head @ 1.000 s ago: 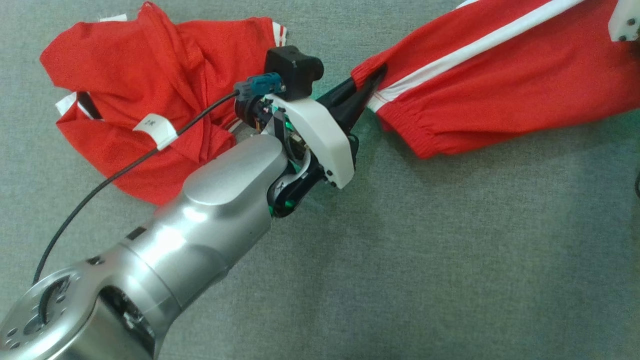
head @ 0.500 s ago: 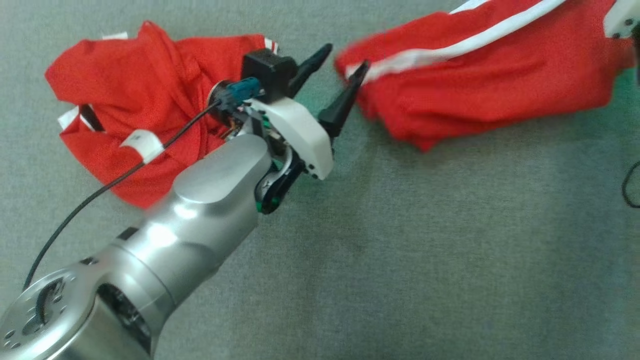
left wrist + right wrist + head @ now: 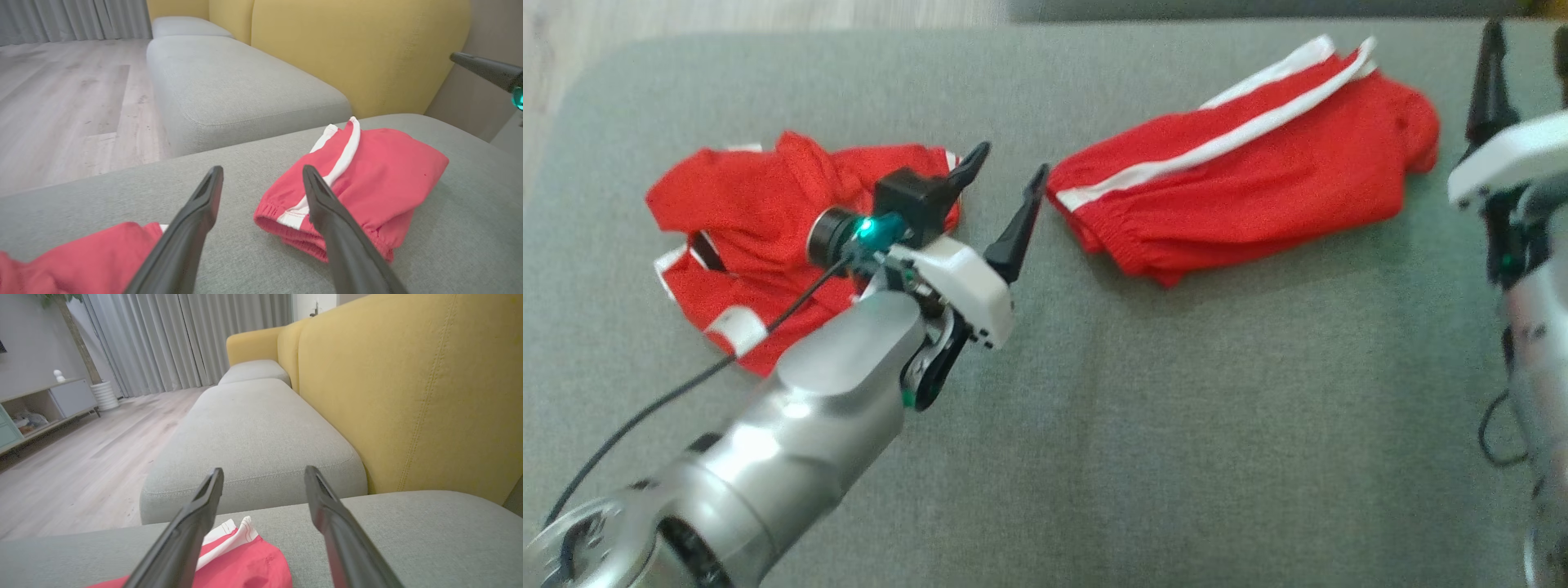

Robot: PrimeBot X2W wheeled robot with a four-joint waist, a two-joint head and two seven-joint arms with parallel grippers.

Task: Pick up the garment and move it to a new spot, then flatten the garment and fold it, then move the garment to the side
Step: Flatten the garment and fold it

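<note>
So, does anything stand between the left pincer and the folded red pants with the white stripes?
Nothing visible does. The left pincer is open and points toward the folded red pants, with only bare grey cushion between them. The crumpled red shirt lies to its other side, out of the way.

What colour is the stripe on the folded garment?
White, on the folded red garment; best in head view.

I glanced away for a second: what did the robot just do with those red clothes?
The left gripper let go of the striped garment, opened and drew back; the right gripper opened too. The garment lies free on the grey cushion. The crumpled red top stayed put.
</note>
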